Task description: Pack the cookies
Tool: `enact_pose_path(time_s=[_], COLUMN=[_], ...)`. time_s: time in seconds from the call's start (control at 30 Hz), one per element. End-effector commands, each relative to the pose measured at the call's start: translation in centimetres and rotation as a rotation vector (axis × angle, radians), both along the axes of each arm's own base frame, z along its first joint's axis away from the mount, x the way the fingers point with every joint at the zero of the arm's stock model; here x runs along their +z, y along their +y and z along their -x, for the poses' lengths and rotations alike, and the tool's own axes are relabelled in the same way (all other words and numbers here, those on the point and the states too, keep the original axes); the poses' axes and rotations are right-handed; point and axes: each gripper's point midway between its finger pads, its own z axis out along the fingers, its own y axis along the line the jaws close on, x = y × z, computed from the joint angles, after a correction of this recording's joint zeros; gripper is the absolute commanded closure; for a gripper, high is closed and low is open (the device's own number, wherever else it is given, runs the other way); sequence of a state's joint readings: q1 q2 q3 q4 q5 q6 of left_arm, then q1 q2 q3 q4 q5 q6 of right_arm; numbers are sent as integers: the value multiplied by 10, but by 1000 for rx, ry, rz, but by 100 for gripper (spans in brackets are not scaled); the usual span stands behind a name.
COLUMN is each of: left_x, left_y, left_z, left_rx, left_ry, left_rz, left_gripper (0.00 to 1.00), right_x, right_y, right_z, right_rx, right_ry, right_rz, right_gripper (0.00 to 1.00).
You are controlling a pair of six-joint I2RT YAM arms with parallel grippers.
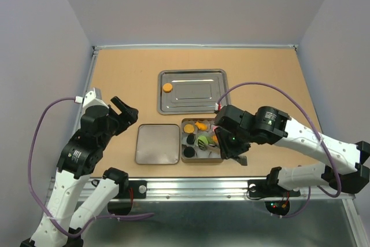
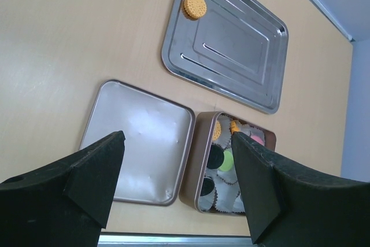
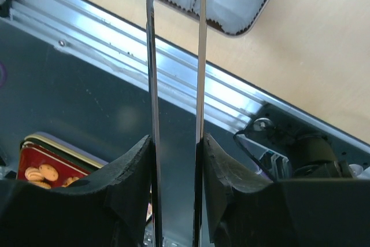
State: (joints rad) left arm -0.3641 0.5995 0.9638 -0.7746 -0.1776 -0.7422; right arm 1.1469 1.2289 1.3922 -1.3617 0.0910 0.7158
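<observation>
The right hand [image 3: 175, 160] is clamped on thin metal tongs [image 3: 151, 56] that reach over the near edge of the tin [image 1: 182, 159], where most cookies [image 1: 202, 141] sit. The left hand [image 2: 177, 137], at 9 o'clock, gapes empty. One orange cookie [image 1: 167, 87] lies on the tray [image 1: 196, 93] at 11 o'clock. The narrow blades could pinch it off-centre and drop it.

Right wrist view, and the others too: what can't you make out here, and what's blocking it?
- Right wrist view: the metal tongs in the right gripper run off the top edge, so their tips and anything pinched are unseen.
- Top view: the right gripper covers the right side of the tin, hiding what lies there.
- Left wrist view: a finger of the left gripper covers one corner of the tin.
</observation>
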Motion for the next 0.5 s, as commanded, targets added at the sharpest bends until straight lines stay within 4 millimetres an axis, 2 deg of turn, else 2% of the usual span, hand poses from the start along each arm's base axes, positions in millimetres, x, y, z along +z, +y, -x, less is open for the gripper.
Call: enact_pose_path(time_s=[0.0,0.33,0.47], left_x=[11,9,10], left_y=[-4,-4,-3], left_z=[-8,-8,-7], left_rx=[1,-1,1], left_ry=[-43,-38,-37], left_rz=[27,21,18], left_gripper=[14,14,14], right_x=[-4,-16,-22], right_y=[-2,2,1], right_z=[12,16,16], right_rx=[1,6,8], right_ry=[45,80,86], right_rz=[-27,-21,-5], right_gripper=[61,60,55])
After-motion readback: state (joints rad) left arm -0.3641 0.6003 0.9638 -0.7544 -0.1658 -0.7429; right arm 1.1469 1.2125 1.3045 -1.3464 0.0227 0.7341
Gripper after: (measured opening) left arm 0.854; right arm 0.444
